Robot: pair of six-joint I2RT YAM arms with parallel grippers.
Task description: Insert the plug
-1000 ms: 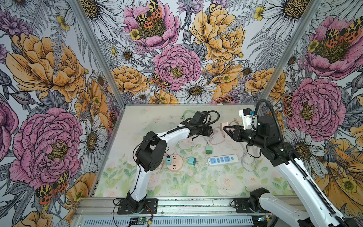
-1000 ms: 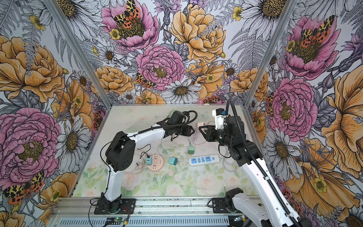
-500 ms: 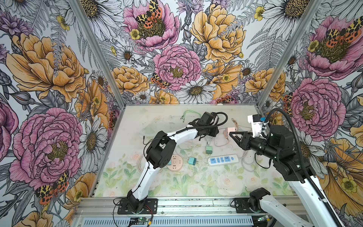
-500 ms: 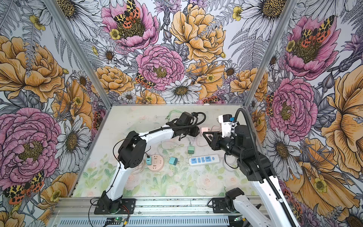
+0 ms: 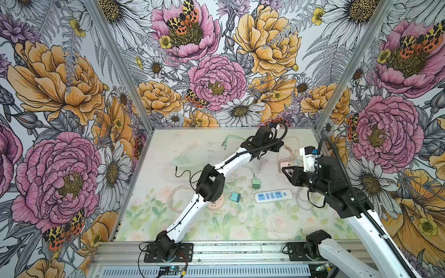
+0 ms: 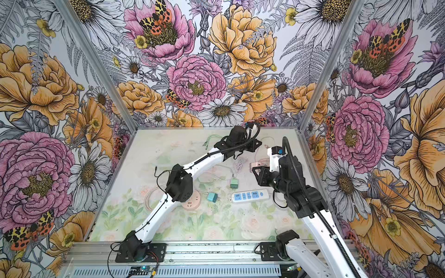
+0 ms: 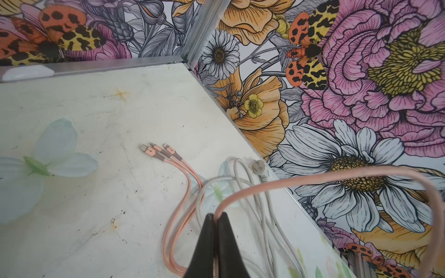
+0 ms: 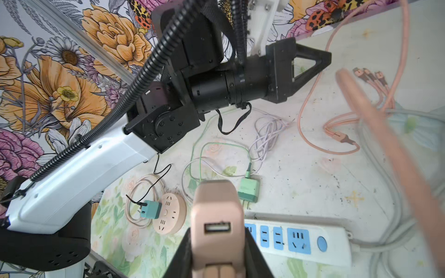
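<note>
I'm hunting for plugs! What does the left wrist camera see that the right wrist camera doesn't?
Only the left wrist view shows the white plug. Only the right wrist view shows the pink charger in the right gripper, the power strip, the round socket, the green charger and the teal charger. Both show the pink cable, pinched by the left gripper, and its three tips.

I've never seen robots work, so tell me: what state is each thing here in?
left gripper: shut on pink cable.
right gripper: shut on pink adapter, USB port empty.
power strip: flat, sockets empty.
round socket: teal adapter plugged in.
green adapter: unplugged, lying flat.
other teal adapter: unplugged, beside round socket.
</note>
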